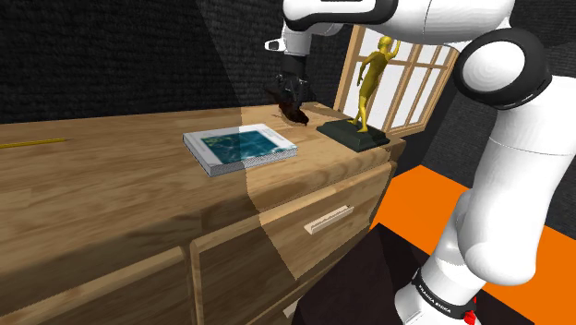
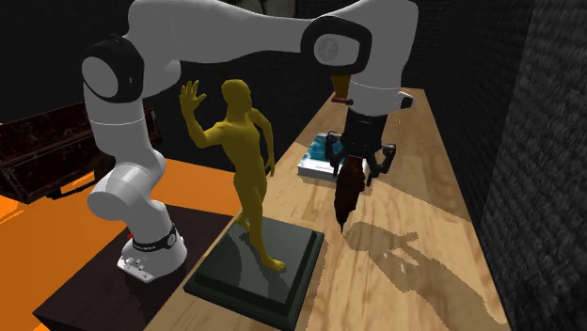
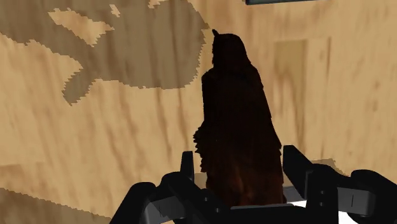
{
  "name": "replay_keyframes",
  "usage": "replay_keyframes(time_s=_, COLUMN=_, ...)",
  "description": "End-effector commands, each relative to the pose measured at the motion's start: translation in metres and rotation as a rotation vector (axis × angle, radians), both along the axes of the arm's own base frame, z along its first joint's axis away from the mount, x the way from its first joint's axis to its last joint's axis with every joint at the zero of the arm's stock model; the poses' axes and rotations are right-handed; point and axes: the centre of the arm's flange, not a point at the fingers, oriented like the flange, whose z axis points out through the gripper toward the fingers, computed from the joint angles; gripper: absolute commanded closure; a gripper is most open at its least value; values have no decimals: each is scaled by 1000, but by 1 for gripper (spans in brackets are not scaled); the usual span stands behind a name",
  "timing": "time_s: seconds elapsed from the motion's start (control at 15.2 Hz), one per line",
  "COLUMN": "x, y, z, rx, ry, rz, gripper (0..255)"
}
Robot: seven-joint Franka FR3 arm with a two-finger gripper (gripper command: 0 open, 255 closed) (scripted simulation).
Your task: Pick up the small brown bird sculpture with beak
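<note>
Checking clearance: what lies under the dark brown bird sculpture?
The light wooden dresser top, crossed by shadows. The patch right beneath the dark brown bird sculpture is hidden by it.

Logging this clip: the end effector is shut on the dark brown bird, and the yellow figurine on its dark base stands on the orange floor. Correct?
One error: the yellow figurine on its dark base stands on the wooden dresser top, not the orange floor; the shoulder view shows it. The end effector is shut on the dark brown bird.
</note>
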Motion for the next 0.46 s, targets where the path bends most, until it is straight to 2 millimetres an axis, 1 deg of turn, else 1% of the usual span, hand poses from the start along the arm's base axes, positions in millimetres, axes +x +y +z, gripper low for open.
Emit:
replay_keyframes(time_s=0.0, x=0, y=0, z=11, rx=0, ry=0, rz=0, gripper=255)
replay_keyframes(time_s=0.26, x=0, y=0, z=32, rx=0, ry=0, rz=0, gripper=255)
replay_keyframes(time_s=0.4, x=0, y=0, z=33, rx=0, ry=0, rz=0, gripper=255)
